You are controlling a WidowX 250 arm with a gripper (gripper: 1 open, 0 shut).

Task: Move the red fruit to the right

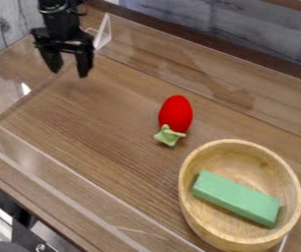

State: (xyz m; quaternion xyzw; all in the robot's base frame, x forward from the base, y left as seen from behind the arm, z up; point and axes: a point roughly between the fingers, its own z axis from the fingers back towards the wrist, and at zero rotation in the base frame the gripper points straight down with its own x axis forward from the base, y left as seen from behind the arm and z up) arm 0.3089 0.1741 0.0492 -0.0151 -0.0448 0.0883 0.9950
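The red fruit point(176, 114) lies on the wooden table near the middle, matte and egg-shaped, with its pale green leafy cap point(169, 137) pointing toward the front. My black gripper point(67, 65) hangs at the back left, well away from the fruit and up-left of it. Its fingers point down and stand open with nothing between them.
A round wooden bowl point(202, 212) sits at the front right with a flat green block point(237, 198) inside. Clear plastic walls point(35, 157) ring the table. A small clear stand point(100, 34) is just right of the gripper.
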